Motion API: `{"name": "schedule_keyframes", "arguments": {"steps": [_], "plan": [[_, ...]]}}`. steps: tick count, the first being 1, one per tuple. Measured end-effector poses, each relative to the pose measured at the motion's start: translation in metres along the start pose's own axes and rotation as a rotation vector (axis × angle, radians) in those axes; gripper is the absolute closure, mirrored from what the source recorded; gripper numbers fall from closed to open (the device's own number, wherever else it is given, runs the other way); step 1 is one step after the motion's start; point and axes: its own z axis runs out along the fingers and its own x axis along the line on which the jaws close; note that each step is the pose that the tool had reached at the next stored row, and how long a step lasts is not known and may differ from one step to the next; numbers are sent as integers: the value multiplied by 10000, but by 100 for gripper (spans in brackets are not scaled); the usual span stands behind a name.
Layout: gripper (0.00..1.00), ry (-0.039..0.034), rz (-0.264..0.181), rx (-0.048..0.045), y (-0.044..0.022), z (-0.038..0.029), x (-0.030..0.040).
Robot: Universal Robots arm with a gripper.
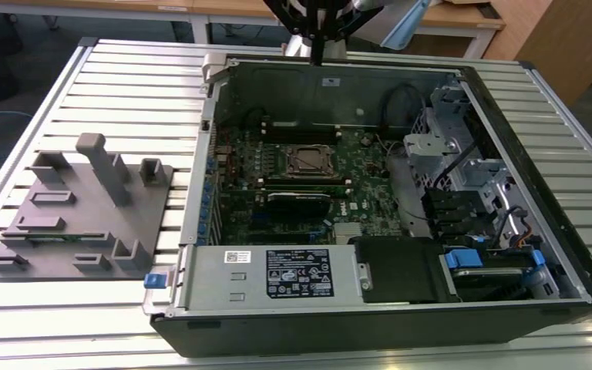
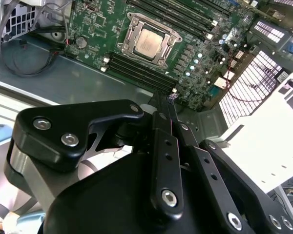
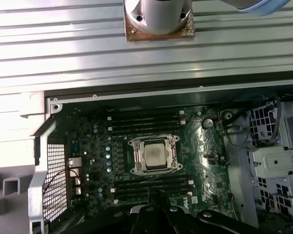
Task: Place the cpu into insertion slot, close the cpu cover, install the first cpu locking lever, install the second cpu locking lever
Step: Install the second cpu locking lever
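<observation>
The cpu (image 3: 154, 153) (image 2: 149, 41) (image 1: 304, 162) lies flat in the insertion slot (image 3: 173, 168) on the green board inside the open computer case. Its dull silver top shows through the window of the cpu cover (image 3: 135, 157) (image 2: 132, 30), which lies down flat around it. I cannot make out how the locking levers stand. My gripper (image 1: 317, 55) (image 2: 162, 100) (image 3: 158, 191) hangs well above the case's far wall, apart from the socket. Its black fingers are shut together and hold nothing.
The case (image 1: 378, 316) lies open on a slatted aluminium table (image 1: 121, 77). A grey fixture plate (image 1: 80, 208) stands at the exterior view's left. Long black memory slots (image 3: 146, 124) flank the socket. A power supply (image 1: 275, 274) and a drive cage (image 1: 450, 154) crowd the case's near and right sides.
</observation>
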Motion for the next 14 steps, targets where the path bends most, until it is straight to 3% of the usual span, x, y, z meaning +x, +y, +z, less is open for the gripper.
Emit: {"name": "schedule_keyframes", "arguments": {"steps": [7,8,14], "plan": [[89,3,1,-30,-7,47,1],[89,10,4,-94,-22,147,4],[89,13,5,-121,-28,188,6]]}}
